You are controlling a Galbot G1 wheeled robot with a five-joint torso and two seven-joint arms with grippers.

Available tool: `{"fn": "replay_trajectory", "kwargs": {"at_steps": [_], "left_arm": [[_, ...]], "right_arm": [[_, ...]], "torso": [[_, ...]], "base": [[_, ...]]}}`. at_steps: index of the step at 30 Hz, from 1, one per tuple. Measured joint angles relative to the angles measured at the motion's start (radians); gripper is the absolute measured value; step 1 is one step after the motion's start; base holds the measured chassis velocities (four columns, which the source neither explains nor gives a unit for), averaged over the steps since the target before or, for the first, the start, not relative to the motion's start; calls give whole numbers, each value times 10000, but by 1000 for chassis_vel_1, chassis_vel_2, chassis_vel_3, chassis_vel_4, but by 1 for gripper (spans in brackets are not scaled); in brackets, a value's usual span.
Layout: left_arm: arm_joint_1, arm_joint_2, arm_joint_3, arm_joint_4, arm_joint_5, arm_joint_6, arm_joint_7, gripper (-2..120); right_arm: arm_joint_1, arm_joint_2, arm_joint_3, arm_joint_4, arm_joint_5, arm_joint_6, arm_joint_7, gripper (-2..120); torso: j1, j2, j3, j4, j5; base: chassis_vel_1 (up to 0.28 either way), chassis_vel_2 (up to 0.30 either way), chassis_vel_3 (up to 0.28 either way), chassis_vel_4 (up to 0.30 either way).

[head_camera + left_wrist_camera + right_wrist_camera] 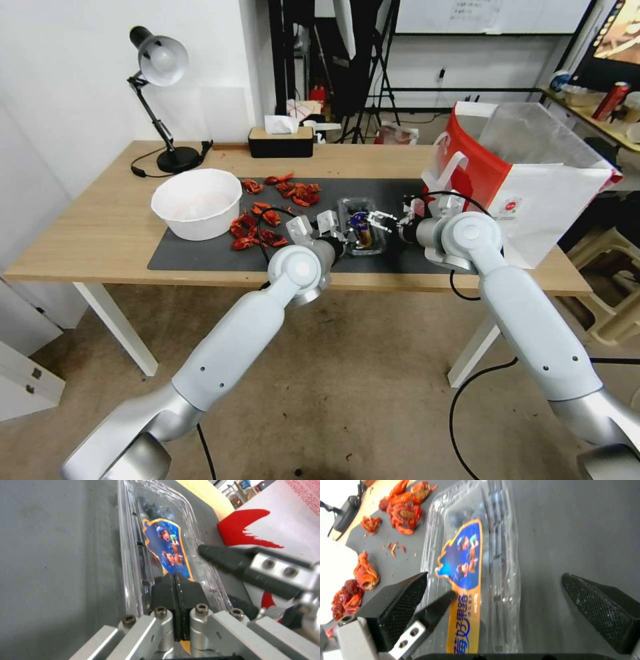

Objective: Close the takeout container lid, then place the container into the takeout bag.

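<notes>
The takeout container [363,233] lies on the dark mat, a clear clamshell with dark berries [151,508] showing through. Its lid [500,542] sits down on the base and carries a blue-and-orange sticker [166,547]. My left gripper [175,576] is shut, its tips resting on the lid near the sticker; it also appears in the head view [337,230]. My right gripper [495,576] is open, one finger at each side of the container, close beside the left gripper [381,223]. The red-and-white takeout bag [540,193] stands open just right of the container.
A large white bowl [197,203] sits on the mat's left end. Red crayfish shells [267,220] lie scattered between the bowl and the container. A desk lamp [163,100] and a tissue box [280,141] stand at the table's back. The table's front edge [200,277] is close.
</notes>
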Motion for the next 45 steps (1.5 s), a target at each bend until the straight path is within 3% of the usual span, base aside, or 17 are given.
{"fn": "replay_trajectory", "kwargs": {"at_steps": [45], "left_arm": [[76,119,-84,-187,-24,-66,-13,0]], "right_arm": [[698,441,-629,-997,548,49,-43,100]], "torso": [[-3,4,-3,-5,-1]], "base": [[0,0,0,0]]}}
